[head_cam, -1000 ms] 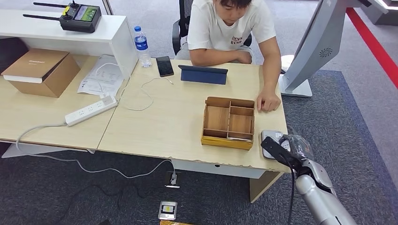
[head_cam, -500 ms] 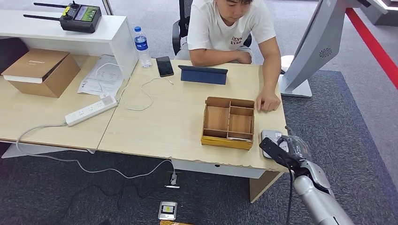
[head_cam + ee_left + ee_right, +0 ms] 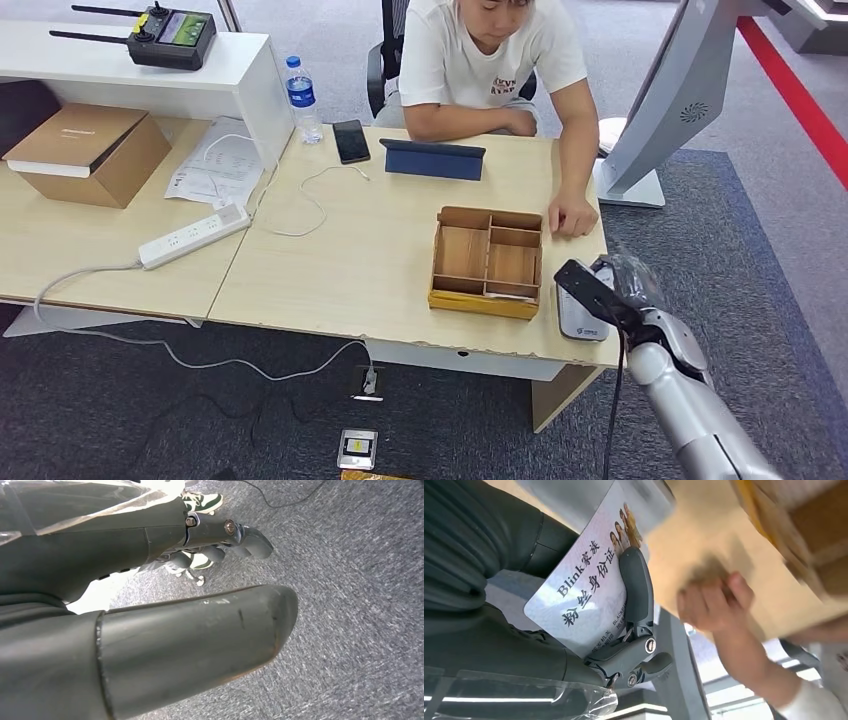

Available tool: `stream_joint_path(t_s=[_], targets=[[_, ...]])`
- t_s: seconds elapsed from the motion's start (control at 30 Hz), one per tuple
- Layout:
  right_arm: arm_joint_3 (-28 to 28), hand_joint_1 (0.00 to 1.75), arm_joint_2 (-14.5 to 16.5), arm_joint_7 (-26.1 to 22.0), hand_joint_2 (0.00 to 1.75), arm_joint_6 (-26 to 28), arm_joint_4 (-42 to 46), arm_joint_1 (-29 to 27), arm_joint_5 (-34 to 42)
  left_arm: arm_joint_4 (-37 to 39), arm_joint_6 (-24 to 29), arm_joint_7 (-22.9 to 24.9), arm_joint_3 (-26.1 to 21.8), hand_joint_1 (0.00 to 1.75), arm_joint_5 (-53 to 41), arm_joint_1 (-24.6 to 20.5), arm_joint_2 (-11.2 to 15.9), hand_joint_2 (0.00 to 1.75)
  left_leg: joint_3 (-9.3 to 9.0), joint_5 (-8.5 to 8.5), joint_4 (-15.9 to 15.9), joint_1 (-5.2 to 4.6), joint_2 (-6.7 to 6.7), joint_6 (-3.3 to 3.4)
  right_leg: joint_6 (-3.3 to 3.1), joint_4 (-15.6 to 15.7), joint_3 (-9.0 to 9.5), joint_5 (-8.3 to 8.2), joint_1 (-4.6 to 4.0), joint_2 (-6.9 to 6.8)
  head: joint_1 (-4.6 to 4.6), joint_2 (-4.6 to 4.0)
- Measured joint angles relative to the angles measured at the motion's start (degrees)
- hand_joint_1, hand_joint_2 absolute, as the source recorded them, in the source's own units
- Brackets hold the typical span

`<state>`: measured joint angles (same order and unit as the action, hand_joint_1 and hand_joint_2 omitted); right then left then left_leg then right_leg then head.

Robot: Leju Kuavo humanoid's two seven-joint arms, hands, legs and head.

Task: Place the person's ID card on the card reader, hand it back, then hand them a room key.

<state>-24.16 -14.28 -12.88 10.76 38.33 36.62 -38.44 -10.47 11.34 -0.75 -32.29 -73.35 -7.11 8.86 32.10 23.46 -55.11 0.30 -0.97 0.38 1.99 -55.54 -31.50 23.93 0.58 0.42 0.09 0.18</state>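
My right hand (image 3: 612, 296) hangs just above the table's front right corner and grips the ID card (image 3: 584, 596), a pale printed card pinched between thumb and fingers (image 3: 638, 587). The grey-white card reader (image 3: 581, 316) lies on the table right under and beside that hand. The person's hand (image 3: 571, 219) rests loosely closed on the table beyond it, next to the wooden divided box (image 3: 488, 261); it also appears blurred past the card (image 3: 714, 605). A thin pale strip (image 3: 510, 296) lies in the box's near right compartment. My left hand (image 3: 150, 605) hangs over grey carpet, holding nothing.
A blue tablet stand (image 3: 434, 159), a phone (image 3: 351, 141) and a water bottle (image 3: 302, 98) stand at the table's far side. A power strip (image 3: 194, 236) and cables lie to the left. A grey kiosk (image 3: 668, 100) stands to the right of the table.
My right hand has lifted and moved a little away from the table's front edge toward the person, carrying the card. More of the card reader now shows beneath it.
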Motion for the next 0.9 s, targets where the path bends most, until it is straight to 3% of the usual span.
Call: stream_joint_path(t_s=[0.23, 0.9], targets=[[1.2, 1.75, -1.3, 1.0, 1.75, -1.8, 4.4, 7.0, 0.5, 0.0, 0.0, -0.8, 0.0, 0.00, -0.5, 0.0, 0.0, 0.00, -0.01, -0.02, 0.0, 0.00, 0.02, -0.01, 0.01, 0.0, 0.00, -0.01, 0.00, 0.00, 0.00, 0.01], [2.1, 1.75, -2.4, 0.9, 1.75, -2.4, 8.3, 10.5, -0.7, 0.0, 0.0, -1.7, 0.1, 0.00, -1.0, 0.1, 0.0, 0.00, 0.03, -0.01, 0.0, 0.00, 0.00, -0.01, 0.01, 0.0, -0.03, -0.01, 0.01, 0.00, -0.01, 0.01]])
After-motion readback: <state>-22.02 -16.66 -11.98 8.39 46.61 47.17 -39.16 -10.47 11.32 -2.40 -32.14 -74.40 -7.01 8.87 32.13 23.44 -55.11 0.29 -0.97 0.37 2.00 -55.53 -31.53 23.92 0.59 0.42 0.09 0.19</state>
